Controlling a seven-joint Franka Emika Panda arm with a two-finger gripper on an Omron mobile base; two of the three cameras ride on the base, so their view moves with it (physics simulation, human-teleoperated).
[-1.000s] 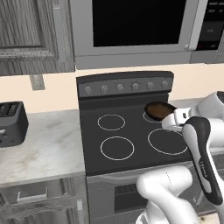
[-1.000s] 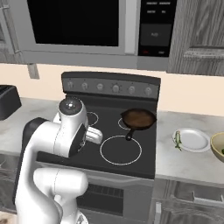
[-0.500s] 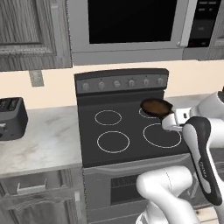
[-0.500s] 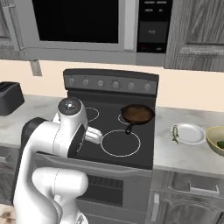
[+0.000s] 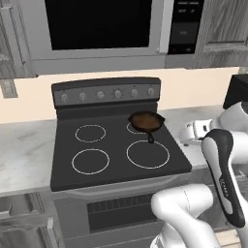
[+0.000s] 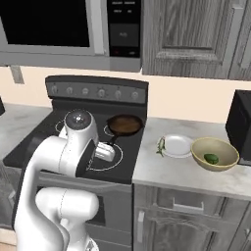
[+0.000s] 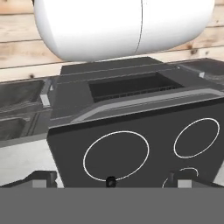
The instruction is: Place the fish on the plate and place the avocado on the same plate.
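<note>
The white plate (image 6: 179, 146) lies on the counter just right of the stove. At its left rim lies the slim greenish-yellow fish (image 6: 161, 145), partly on the counter. The dark-green avocado (image 6: 211, 158) sits inside the beige bowl (image 6: 219, 147), right of the plate. My gripper (image 6: 107, 151) hangs high, well above the level of the cooktop, well left of the plate. In the hand view the gripper (image 7: 113, 178) is open, its fingertips (image 7: 43, 177) far apart with nothing between them, looking across the cooktop.
A brown frying pan (image 6: 124, 124) sits on the back right burner, its handle pointing forward. A black appliance (image 6: 240, 126) stands at the counter's far right. The microwave (image 5: 97, 29) and cabinets (image 6: 191, 34) hang above. The stove's control panel (image 5: 106, 93) rises at the back.
The base has driven to the right, so the whole scene has slid left in both base views and the plate and bowl are nearer. The arm keeps its pose and the gripper stays open.
</note>
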